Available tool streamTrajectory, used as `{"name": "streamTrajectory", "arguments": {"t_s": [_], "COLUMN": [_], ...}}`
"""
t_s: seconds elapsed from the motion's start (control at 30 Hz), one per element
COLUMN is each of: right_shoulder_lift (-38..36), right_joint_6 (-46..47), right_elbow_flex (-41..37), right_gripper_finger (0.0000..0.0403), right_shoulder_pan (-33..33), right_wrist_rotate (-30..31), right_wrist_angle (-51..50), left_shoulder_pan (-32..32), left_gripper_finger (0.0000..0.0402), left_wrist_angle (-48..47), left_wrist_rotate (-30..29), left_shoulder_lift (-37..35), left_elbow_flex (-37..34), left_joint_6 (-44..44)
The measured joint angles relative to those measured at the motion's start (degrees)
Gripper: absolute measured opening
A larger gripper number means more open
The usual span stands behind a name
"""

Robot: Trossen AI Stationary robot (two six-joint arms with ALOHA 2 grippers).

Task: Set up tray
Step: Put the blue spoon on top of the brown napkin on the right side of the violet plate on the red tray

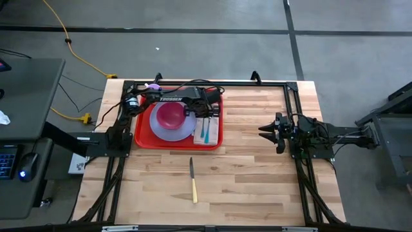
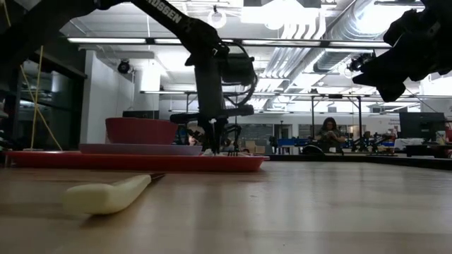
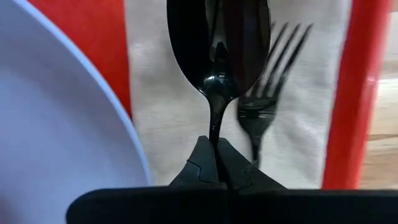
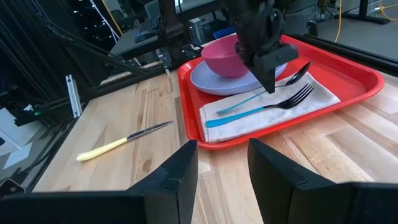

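Observation:
The red tray (image 1: 143, 136) lies left of the table's centre and carries a lavender plate (image 1: 161, 129) with a magenta bowl (image 1: 171, 114) on it. To the plate's right, a beige napkin (image 4: 249, 121) is spread on the tray. A teal-handled fork (image 4: 280, 102) and spoon (image 4: 297, 73) rest on the napkin. My left gripper (image 3: 216, 149) stands over the napkin, shut on the spoon. My right gripper (image 1: 262, 129) hovers open over the table's right half, facing the tray. A yellow-handled knife (image 1: 193, 180) lies flat on the bare wood, nearer than the tray. My left gripper pinches the spoon's thin dark neck (image 3: 216, 118), just behind its bowl (image 3: 217, 43), between its two fingertips (image 3: 202, 163). The fingers come from above, pointing down. The spoon lies along the napkin beside the fork; whether it is lifted off the cloth I cannot tell.
Bare wood stretches between the tray and my right gripper and along the near edge around the knife (image 4: 124, 143). A black frame runs around the table's edges. People and benches show in the room far behind.

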Motion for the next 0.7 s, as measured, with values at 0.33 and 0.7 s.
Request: {"name": "streamTrajectory", "arguments": {"t_s": [0.33,0.7], "right_shoulder_lift": [0.00,0.00], "right_joint_6": [0.92,0.92], "right_elbow_flex": [0.00,0.00], "right_gripper_finger": [0.0118,0.0119], "right_shoulder_pan": [0.00,0.00], "right_wrist_rotate": [-0.02,-0.02], "right_wrist_angle": [0.00,0.00], "left_shoulder_pan": [-0.10,-0.11], "left_gripper_finger": [0.0010,0.0026], "left_wrist_angle": [-0.09,-1.03], "left_wrist_rotate": [0.72,1.40], "left_shoulder_lift": [-0.11,-0.11], "left_elbow_flex": [0.02,0.02], "left_joint_6": [0.75,-0.67]}}
